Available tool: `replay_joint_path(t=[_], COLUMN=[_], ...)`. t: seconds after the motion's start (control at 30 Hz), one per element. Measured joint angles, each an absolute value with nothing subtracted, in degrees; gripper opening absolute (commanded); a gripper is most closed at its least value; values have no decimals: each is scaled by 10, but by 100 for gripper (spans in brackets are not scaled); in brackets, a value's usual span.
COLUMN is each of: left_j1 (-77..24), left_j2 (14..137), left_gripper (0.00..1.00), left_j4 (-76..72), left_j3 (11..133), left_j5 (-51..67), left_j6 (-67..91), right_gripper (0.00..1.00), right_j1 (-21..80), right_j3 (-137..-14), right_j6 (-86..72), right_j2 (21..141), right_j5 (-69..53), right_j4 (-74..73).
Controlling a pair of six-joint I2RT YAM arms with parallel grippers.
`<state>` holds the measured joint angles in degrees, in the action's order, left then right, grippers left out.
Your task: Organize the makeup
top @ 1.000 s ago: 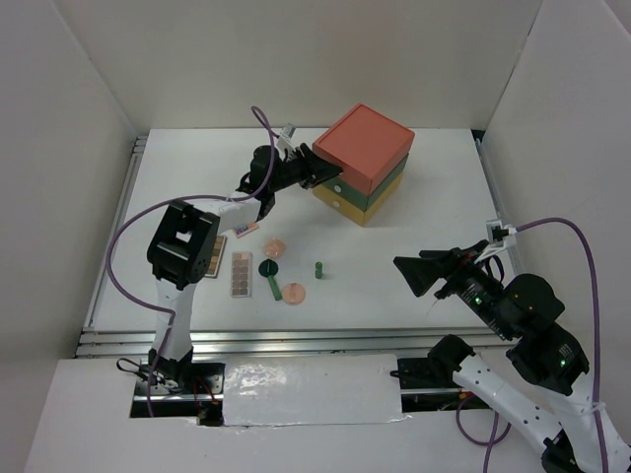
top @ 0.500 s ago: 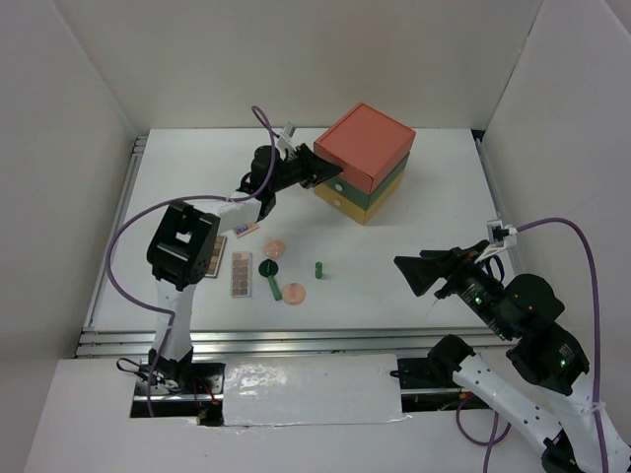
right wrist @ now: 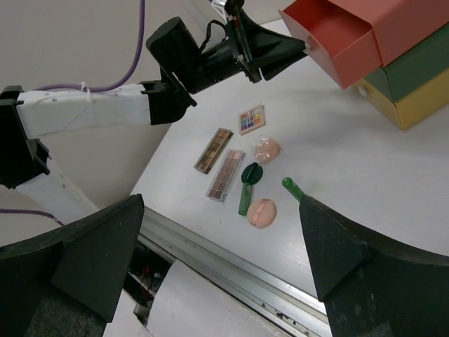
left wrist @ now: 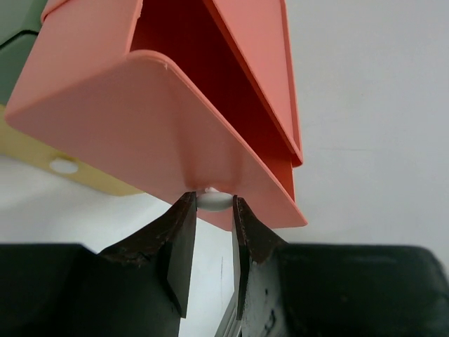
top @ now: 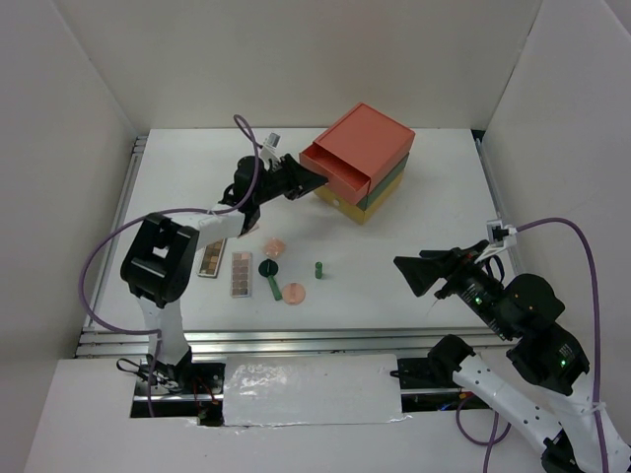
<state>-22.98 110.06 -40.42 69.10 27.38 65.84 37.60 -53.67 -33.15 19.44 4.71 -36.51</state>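
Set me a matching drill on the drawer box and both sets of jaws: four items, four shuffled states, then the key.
Column one
1. orange drawer
2. yellow drawer
3. left jaws
4. right jaws

Column two
A. wide open, holding nothing
B. pulled partway out
C. pushed in
D. shut on the white knob

Pairs: 1-B, 2-C, 3-D, 4-A

White table (top: pixel 434 227): stacked drawer box (top: pixel 370 143) far side; palettes (right wrist: pixel 225 173), compacts (right wrist: pixel 262 212), green tubes (right wrist: pixel 292 188) clustered front-left.
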Motion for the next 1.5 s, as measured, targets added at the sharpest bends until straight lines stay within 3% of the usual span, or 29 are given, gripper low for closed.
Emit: replay_joint_path(t=[0.1, 0.23, 0.3, 0.33, 0.43, 0.5, 0.63, 0.77, 1.03, 1.37, 1.4, 1.43, 1.5], left_j1=[-227, -225, -224, -224, -222, -218, -208, -200, -211, -214, -215, -215, -216], left_j2=[1073, 1053, 1049, 1047, 1031, 1018, 987, 927, 712, 491, 486, 482, 476], left_gripper=[10, 22, 37, 60, 74, 74, 99, 99, 99, 99, 99, 99, 99], left_j4=[-402, -398, -399, -399, -398, -396, -394, -344, 4, 264, 281, 300, 331], left_j3=[664, 652, 648, 643, 613, 594, 559, 525, 590, 577, 577, 577, 577], left_j5=[268, 264, 260, 257, 243, 234, 220, 188, -8, -83, -84, -86, -90], left_j6=[652, 646, 645, 645, 642, 642, 642, 631, 536, 432, 422, 415, 400], right_gripper=[100, 100, 100, 100, 100, 100, 100, 100, 98, 67, 63, 50, 48], right_j1=[376, 376, 376, 376, 376, 376, 376, 376, 478, 515, 516, 516, 516], right_j3=[-537, -537, -536, -535, -522, -505, -464, -449, -463, -544, -552, -561, -578], right_j6=[-332, -331, -331, -331, -326, -323, -321, -322, -334, -334, -334, -335, -337], right_j2=[195, 197, 203, 207, 232, 259, 334, 430, 705, 901, 911, 922, 940], right_j5=[43, 36, 31, 28, 15, 1, -23, -25, 88, 185, 193, 199, 211], right_j4=[-365, -364, -361, -359, -344, -326, -289, -256, -197, -158, -159, -159, -158])
